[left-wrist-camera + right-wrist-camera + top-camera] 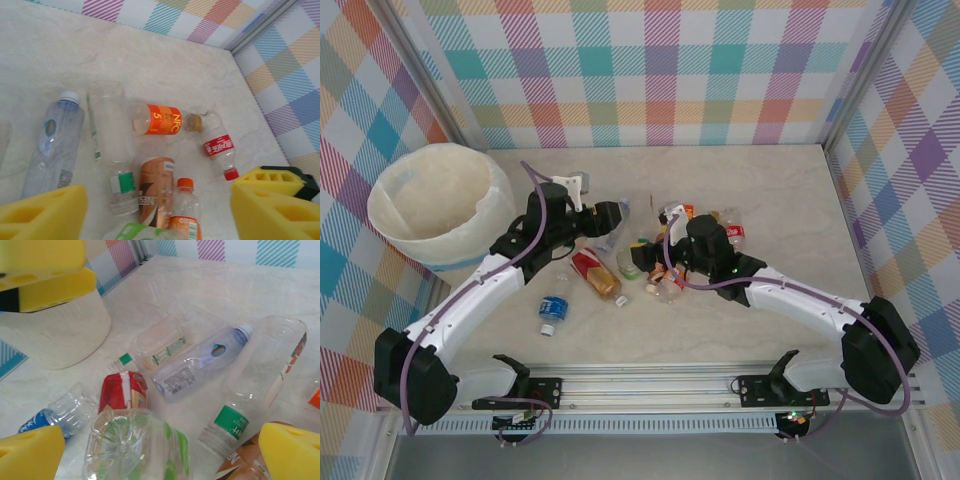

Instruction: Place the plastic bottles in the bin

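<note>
Littering pale marbled tabletop (800, 190) inside plaid walls (660, 70): plastic bottles (596, 275); left end effector (157, 199), right end effector (159, 440) both released.

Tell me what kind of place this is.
Probably a robot lab test cell: colourful plaid panels wall in a pale tabletop, a left arm and right arm are bolted to a metal rail, and crushed plastic bottles lie near a white bin.

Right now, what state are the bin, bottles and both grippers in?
bin, upright, no bottles seen inside.
left gripper, open, empty.
right gripper, open, empty.
orange-labelled bottle, on its side, capped.
red-labelled bottle, on its side, capped.
white-capped bottle, on its side, capped.
brown-labelled bottle, on its side.
</note>
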